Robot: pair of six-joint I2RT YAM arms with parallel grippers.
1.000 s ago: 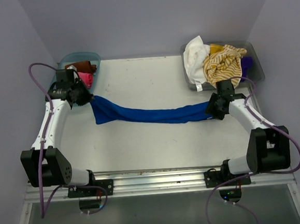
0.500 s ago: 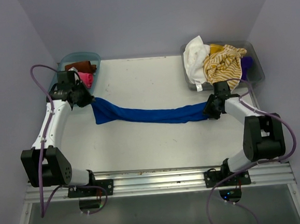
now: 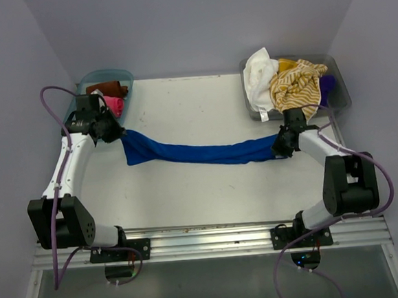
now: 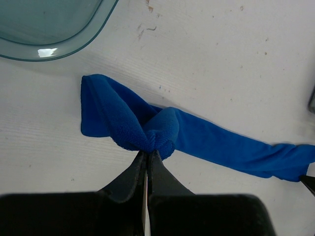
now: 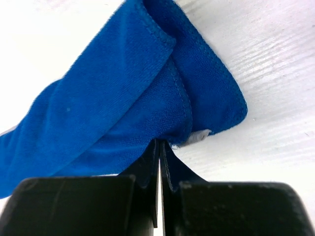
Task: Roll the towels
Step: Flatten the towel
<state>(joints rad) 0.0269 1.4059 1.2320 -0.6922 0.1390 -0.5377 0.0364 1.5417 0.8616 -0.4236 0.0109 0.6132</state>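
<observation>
You hold the blue towel (image 3: pixel 199 152) stretched as a long band across the table (image 3: pixel 182 105); your left gripper (image 4: pixel 147 156) is pinched tight on its bunched left end, your right gripper (image 5: pixel 160 147) clamped on the right hem; this looks like the straightening step, with no roll begun; the band seems folded over, not flat; next, spread it flat, then start turning one end.

Top: high, looking down. Wrists: close, looking down. Shared: blue towel (image 3: pixel 192 151).
</observation>
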